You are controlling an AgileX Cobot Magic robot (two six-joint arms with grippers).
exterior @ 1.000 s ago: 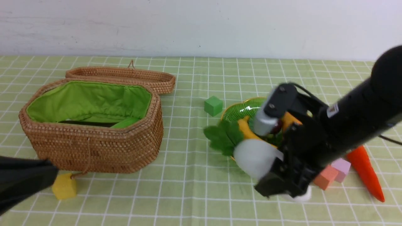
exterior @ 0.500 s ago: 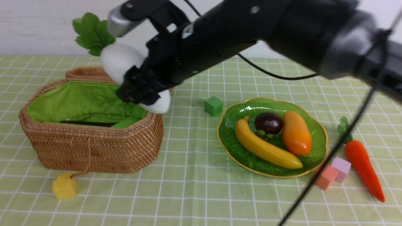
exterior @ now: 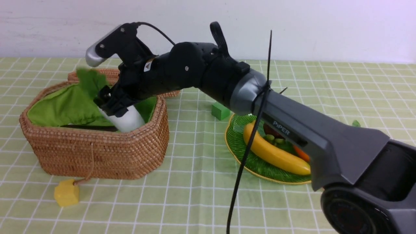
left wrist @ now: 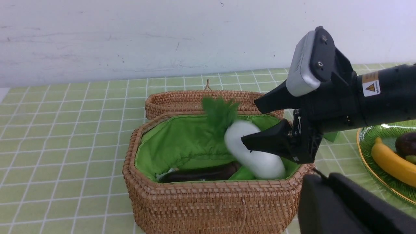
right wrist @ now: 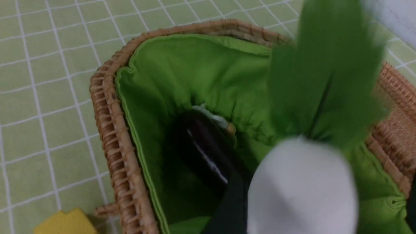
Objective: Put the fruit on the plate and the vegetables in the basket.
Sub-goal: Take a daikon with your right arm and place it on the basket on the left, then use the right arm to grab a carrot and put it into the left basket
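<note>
The right hand [left wrist: 260, 130], fingers spread, is straddling one blurred radish [left wrist: 256, 152] inside the basket [exterior: 97, 156]; one eggplant [right wrist: 201, 152] is lying half-hidden; the left hand is showing clenched.

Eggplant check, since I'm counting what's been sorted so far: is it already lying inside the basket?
Yes, the dark purple eggplant lies on the green lining at the bottom of the basket, beside the white radish.

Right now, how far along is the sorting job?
Done: banana and mangosteen on the plate, eggplant in the basket. Just released: radish from the right gripper fingers, over the basket. Carrot and gourd are not visible, so possibly left.
</note>
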